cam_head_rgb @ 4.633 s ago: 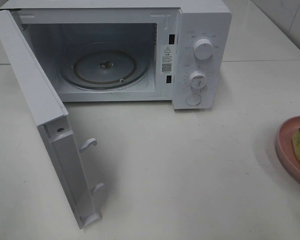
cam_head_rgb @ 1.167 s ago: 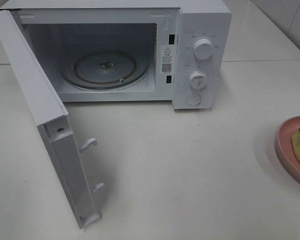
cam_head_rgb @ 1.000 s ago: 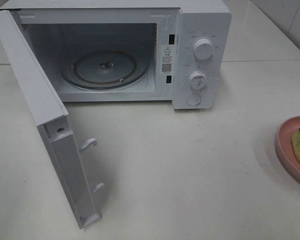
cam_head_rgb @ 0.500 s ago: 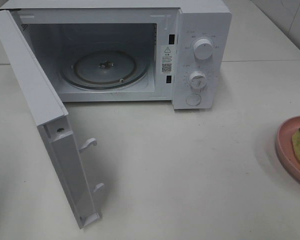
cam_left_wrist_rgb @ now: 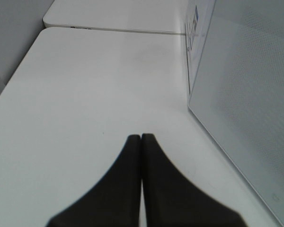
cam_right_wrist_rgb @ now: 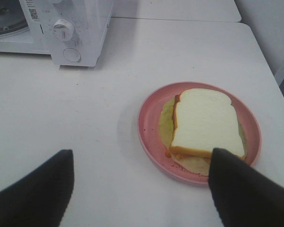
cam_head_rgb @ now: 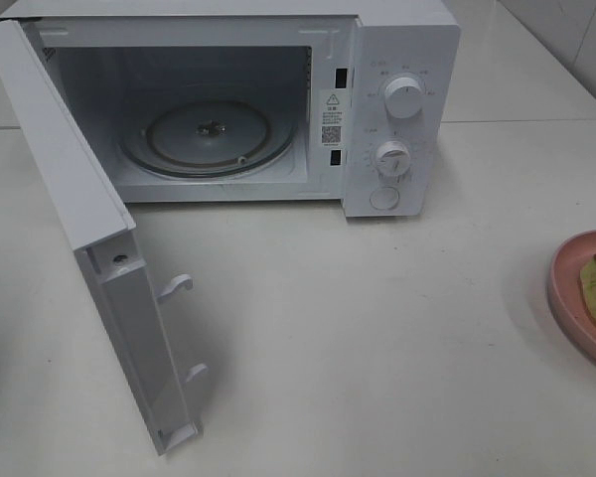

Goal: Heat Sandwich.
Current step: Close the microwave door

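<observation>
A white table (cam_head_rgb: 397, 328) carries everything. The biggest thing on it is a white microwave (cam_head_rgb: 402, 40) at the far edge, its door (cam_head_rgb: 89, 248) swung wide open toward the near left corner, showing the round glass turntable (cam_head_rgb: 207, 136) inside. Two knobs (cam_head_rgb: 403, 98) and a round button sit on the panel at its right side. At the right edge of the table, well apart from the microwave, lies a round pink plate (cam_right_wrist_rgb: 151, 113), and on it the sandwich (cam_right_wrist_rgb: 206, 120), flat, white bread upward, with pale yellow-green filling showing along its edges. The right gripper (cam_right_wrist_rgb: 139, 184) hangs above the table just beside the plate, jaws wide apart and holding nothing. The left gripper (cam_left_wrist_rgb: 141, 139) hovers over bare table beside the open door, jaws pressed together, nothing between them.
</observation>
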{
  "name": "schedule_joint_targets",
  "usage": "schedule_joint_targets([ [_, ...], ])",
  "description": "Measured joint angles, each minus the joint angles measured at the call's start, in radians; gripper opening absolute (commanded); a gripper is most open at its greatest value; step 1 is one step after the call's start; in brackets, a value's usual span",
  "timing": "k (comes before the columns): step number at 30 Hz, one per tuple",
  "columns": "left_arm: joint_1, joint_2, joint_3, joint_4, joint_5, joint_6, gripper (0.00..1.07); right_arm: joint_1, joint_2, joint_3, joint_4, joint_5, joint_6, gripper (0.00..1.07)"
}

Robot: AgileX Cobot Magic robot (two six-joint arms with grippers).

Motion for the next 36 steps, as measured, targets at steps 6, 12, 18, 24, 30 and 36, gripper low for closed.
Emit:
schedule_joint_targets([
  [6,0.0,0.199,0.001,0.006,-0.262,-0.003,0.0,0.0,0.0,0.0,0.0,0.0,0.0,0.76],
  [12,0.0,0.324,0.001,0.097,-0.414,-0.065,0.0,0.0,0.0,0.0,0.0,0.0,0.0,0.76],
  [18,0.0,0.475,0.001,0.369,-0.676,-0.23,0.0,0.0,0.0,0.0,0.0,0.0,0.0,0.76],
  [24,0.0,0.611,0.001,0.597,-0.899,-0.261,0.0,0.0,0.0,0.0,0.0,-0.001,0.0,0.76],
  [30,-0.012,0.689,-0.001,0.635,-1.001,-0.263,0.0,0.0,0.0,0.0,0.0,-0.001,0.0,0.75],
  [36,-0.156,0.744,-0.027,0.526,-1.007,-0.263,0.0,0.0,0.0,0.0,0.0,-0.001,0.0,0.75],
])
